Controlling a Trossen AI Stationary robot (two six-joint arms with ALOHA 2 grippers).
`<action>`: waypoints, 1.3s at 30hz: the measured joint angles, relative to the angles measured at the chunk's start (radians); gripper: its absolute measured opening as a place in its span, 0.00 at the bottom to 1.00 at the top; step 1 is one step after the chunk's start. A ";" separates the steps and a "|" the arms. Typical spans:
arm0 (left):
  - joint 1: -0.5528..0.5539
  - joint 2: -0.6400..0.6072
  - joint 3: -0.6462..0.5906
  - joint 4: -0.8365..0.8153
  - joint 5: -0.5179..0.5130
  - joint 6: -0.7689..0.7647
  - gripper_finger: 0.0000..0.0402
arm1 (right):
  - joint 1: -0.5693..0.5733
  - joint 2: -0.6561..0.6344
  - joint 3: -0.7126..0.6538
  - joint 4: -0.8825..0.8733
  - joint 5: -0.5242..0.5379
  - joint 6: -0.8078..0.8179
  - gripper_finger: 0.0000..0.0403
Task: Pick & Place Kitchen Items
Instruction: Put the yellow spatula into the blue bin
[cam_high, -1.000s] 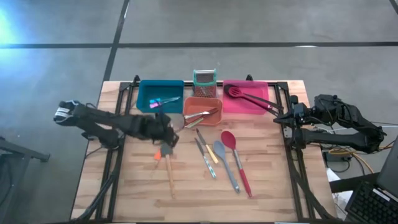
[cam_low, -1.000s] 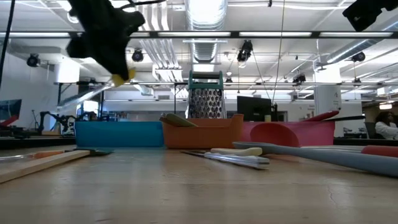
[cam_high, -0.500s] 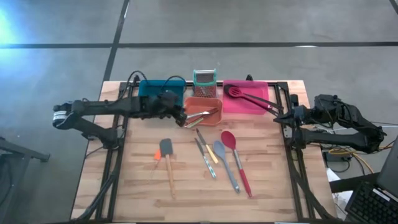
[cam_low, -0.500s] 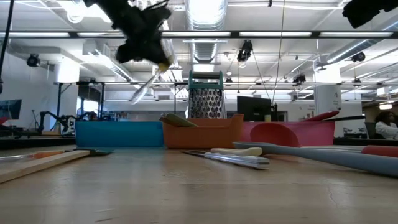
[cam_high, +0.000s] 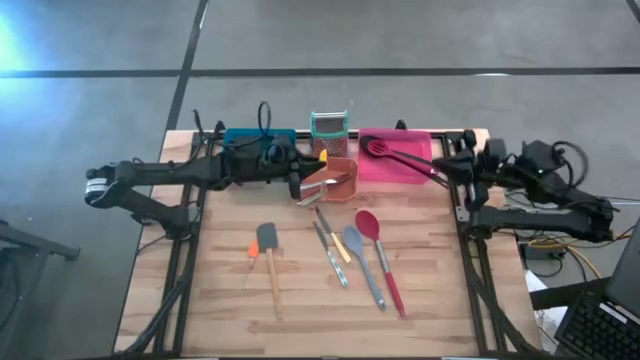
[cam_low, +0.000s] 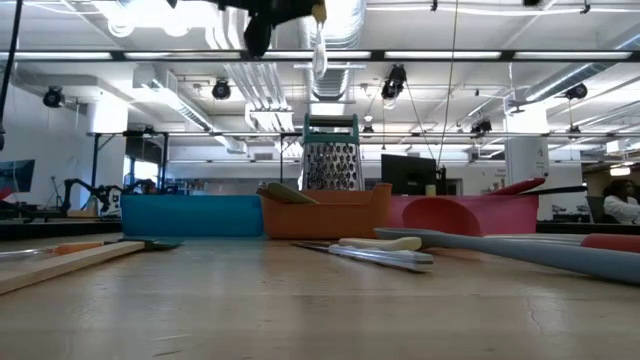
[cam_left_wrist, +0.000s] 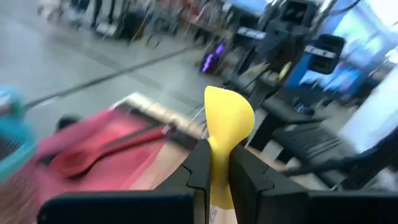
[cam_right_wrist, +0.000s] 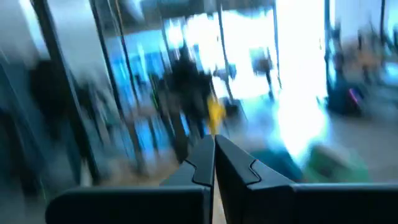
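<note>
Left gripper (cam_high: 296, 180) clamped on yellow-headed tool (cam_left_wrist: 225, 134), raised high above orange bin (cam_high: 340, 183), blue bin (cam_high: 240, 140) behind. Carry step; next: hand tool over to right gripper. Right gripper (cam_high: 462, 160) shut, empty, moving beside pink bin (cam_high: 400, 168).

Yellow-headed utensil (cam_left_wrist: 225, 134) held above orange bin, red spoon (cam_high: 379, 258), grey spoon (cam_high: 363, 264), wooden-handled spatula (cam_high: 270, 262) flat mid-table

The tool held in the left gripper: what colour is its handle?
Clear. The yellow head shows best in the left wrist view, clamped in the left gripper.
</note>
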 joint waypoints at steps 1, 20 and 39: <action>0.000 0.000 0.000 0.031 0.001 0.000 0.08 | 0.000 0.026 -0.015 0.124 -0.007 0.038 0.02; 0.001 0.001 0.000 0.270 0.139 0.052 0.08 | 0.008 0.643 -0.025 0.603 -0.293 0.243 0.02; 0.001 0.001 0.000 0.318 0.192 0.053 0.08 | -0.003 0.904 0.108 0.631 -0.486 0.261 0.28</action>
